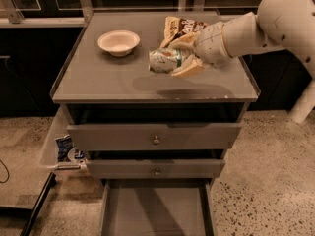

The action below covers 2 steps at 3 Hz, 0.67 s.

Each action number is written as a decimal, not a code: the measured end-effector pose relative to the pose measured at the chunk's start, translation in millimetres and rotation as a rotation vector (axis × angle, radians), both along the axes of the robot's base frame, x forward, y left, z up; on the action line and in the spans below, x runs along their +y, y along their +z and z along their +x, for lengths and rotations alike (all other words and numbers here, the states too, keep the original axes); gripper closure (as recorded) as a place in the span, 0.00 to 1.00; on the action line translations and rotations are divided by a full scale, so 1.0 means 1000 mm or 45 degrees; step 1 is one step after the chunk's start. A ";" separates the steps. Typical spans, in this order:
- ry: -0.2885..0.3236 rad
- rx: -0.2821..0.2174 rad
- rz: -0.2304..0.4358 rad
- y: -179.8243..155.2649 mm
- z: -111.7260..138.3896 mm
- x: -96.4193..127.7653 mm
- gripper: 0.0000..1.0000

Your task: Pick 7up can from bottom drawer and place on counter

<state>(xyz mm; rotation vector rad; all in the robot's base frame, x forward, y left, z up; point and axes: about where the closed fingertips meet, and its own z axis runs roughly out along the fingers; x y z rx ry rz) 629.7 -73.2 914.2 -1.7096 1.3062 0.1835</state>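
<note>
My gripper [183, 57] is shut on the 7up can [164, 60], a silvery-white can with green markings held on its side. It hangs a little above the counter [108, 80], over the middle right, and casts a shadow below. The white arm reaches in from the upper right. The bottom drawer [155, 211] is pulled open at the bottom of the view, with a bare flat grey floor.
A white bowl [118, 42] sits at the counter's back left. A brown-and-yellow chip bag [181, 28] lies at the back, just behind my gripper. Two grey drawers with small knobs [156, 140] are above the open one. A clear bin with items [64, 149] stands left of the cabinet.
</note>
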 end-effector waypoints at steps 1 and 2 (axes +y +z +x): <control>-0.009 -0.004 0.005 0.002 0.002 -0.002 1.00; -0.012 -0.016 0.006 -0.002 -0.001 0.002 1.00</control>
